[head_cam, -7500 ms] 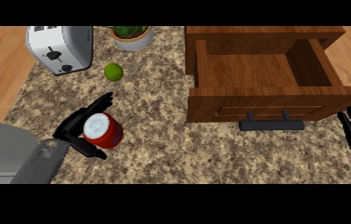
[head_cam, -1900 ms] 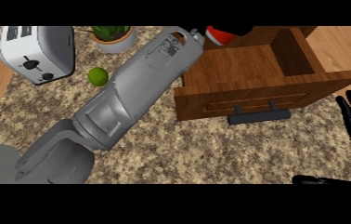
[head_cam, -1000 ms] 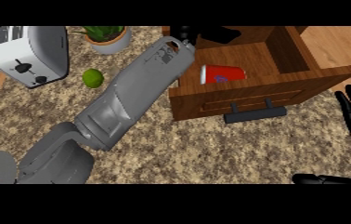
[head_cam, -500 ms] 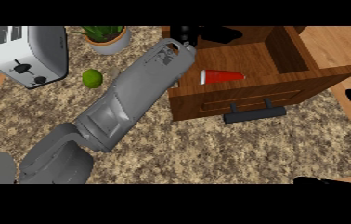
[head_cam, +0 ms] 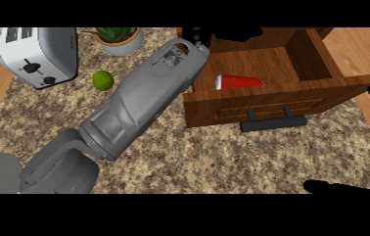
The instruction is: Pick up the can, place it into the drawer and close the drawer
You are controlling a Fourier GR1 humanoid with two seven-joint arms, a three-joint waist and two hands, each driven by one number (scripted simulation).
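Red can (head_cam: 239,81) lying on its side in the open wooden drawer (head_cam: 253,106), near its front left corner, left hand (head_cam: 224,33) over the drawer's back left corner, apart from the can, spread or curled impossible to tell, right hand (head_cam: 336,187) at the counter's (head_cam: 217,156) front right corner, likewise unclear.

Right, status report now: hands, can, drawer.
Left hand over back of drawer, holding nothing. Can on its side inside, drawer open. Right hand low at view's right edge. Nothing in front of the handle.
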